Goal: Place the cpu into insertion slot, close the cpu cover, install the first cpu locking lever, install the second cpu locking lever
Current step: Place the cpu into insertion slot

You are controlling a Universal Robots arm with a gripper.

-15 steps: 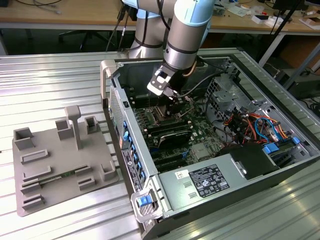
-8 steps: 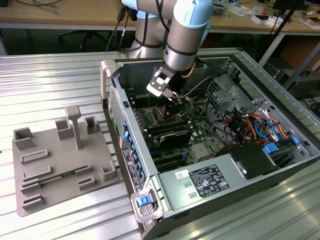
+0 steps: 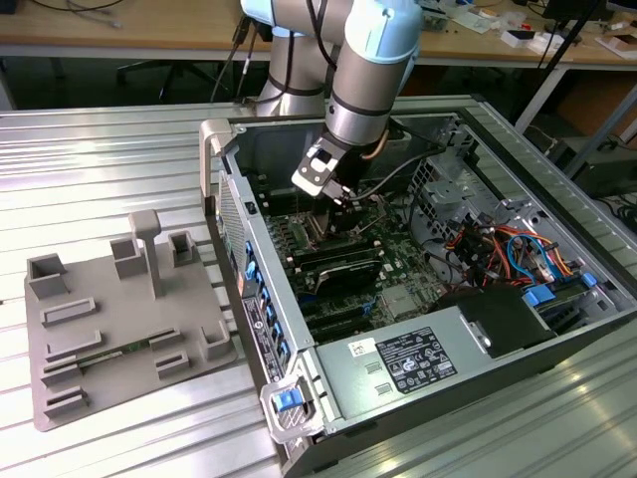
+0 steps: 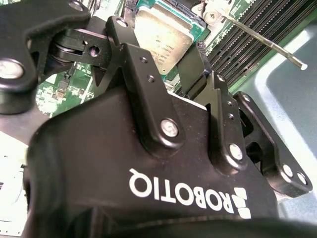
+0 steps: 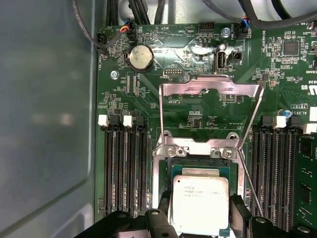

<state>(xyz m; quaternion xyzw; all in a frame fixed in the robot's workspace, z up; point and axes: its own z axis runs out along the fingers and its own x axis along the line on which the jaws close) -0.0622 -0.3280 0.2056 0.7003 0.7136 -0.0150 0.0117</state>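
In the exterior view my gripper (image 3: pixel 338 199) reaches down into the open computer case (image 3: pixel 261 299). The cpu (image 5: pixel 200 198), a flat silver square, lies in the insertion slot (image 5: pixel 156 178), and my black fingers (image 5: pixel 162 218) hug its two opposite edges. The second wrist view shows the same grip, with the cpu (image 4: pixel 161 37) between the fingers (image 4: pixel 119 29). The cpu cover (image 5: pixel 208 88) is a silvery frame flipped back open past its hinge. A thin wire locking lever (image 5: pixel 247 186) stands raised beside the slot, also seen as the lever (image 4: pixel 262 42).
Long black memory slots (image 5: pixel 124 163) flank the socket on both sides. A coin battery (image 5: pixel 140 57) and cables sit beyond the cover. The case's grey wall (image 5: pixel 44 124) is close by. A grey fixture plate (image 3: pixel 109 329) lies on the table at the exterior view's left.
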